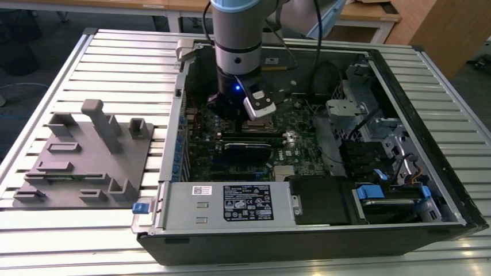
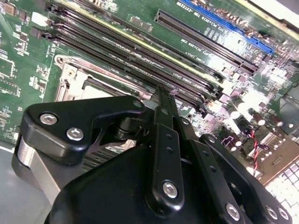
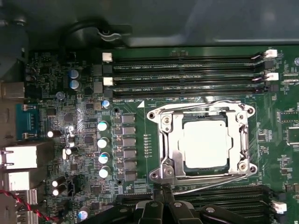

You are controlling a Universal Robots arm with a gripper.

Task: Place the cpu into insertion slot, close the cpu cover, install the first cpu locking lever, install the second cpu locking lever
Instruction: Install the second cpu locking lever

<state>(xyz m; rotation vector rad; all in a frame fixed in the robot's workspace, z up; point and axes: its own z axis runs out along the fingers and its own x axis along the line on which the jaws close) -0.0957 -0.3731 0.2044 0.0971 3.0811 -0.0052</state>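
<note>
Overhead, the arm (image 1: 238, 46) comes straight down into the open computer case (image 1: 307, 230), its wrist upright above the green motherboard (image 3: 140, 154). Down on the board, the insertion slot (image 3: 161, 140) sits between the long black memory slots (image 3: 187, 74), with the cpu cover (image 3: 169, 158) lying flat over it and the pale cpu (image 3: 205, 142) showing through its window. Smallest of all, the gripper (image 3: 164, 192) has its black fingers (image 2: 163, 100) pressed together, holding nothing, their tips just beside the socket's edge.
</note>
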